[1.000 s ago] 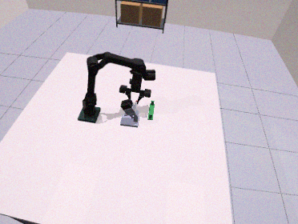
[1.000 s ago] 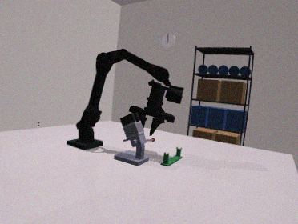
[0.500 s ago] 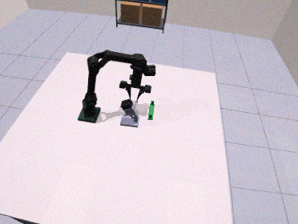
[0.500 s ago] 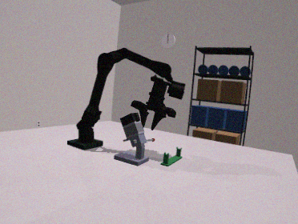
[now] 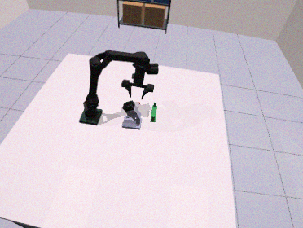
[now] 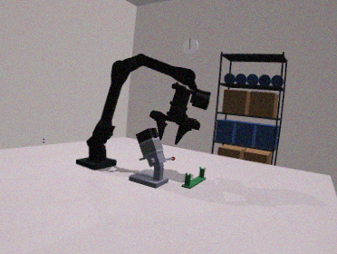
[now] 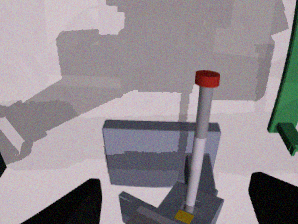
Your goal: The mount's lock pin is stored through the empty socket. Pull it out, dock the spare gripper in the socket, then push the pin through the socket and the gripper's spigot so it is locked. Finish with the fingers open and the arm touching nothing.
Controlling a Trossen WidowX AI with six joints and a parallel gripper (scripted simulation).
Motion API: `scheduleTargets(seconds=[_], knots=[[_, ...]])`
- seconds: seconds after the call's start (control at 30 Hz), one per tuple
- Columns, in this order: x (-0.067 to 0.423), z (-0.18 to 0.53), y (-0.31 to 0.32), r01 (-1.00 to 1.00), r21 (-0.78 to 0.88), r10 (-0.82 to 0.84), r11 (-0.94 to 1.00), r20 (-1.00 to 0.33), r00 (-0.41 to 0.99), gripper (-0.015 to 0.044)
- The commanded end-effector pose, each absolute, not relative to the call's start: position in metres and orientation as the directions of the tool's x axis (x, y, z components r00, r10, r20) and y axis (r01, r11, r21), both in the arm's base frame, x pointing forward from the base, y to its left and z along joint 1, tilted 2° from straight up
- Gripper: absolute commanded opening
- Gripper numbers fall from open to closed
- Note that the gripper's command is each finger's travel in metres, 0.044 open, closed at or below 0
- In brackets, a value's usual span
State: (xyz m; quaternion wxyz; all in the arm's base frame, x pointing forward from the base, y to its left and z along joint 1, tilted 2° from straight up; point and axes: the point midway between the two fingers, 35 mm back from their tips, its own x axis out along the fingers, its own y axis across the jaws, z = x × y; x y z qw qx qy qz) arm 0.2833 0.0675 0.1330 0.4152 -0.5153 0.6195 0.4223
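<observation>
The grey mount (image 5: 131, 124) (image 6: 146, 180) (image 7: 150, 140) stands on the table with its socket tilted. A dark block, apparently the spare gripper (image 5: 129, 106) (image 6: 147, 134), sits in the top of the socket. The lock pin (image 6: 173, 158) (image 7: 200, 120) with its red head runs into the socket's side. Its head and a length of shaft stand out on one side, and a short end shows on the other in the exterior view. How it passes the spigot is hidden. My gripper (image 5: 137, 98) (image 6: 168, 141) (image 7: 178, 187) is open and empty, above the pin and mount, touching neither.
A green stand (image 5: 154, 112) (image 6: 195, 182) (image 7: 287, 95) with two upright posts lies beside the mount, on the side of the pin's head, holding nothing. The arm's base (image 5: 90, 116) (image 6: 96, 162) is on the mount's other side. A shelf rack (image 6: 251, 115) stands far behind.
</observation>
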Motion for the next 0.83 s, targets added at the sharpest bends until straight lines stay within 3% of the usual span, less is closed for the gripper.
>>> scheduleTargets(seconds=[0.0,0.07,0.8], knots=[[0.2831,0.1324,0.0670,-0.989,0.096,-0.288,0.110,-0.950,-0.124,0.0410],[0.2831,0.1324,0.0670,-0.989,0.096,-0.288,0.110,-0.950,-0.124,0.0440],[0.2831,0.1324,0.0670,-0.989,0.096,-0.288,0.110,-0.950,-0.124,0.0440]])
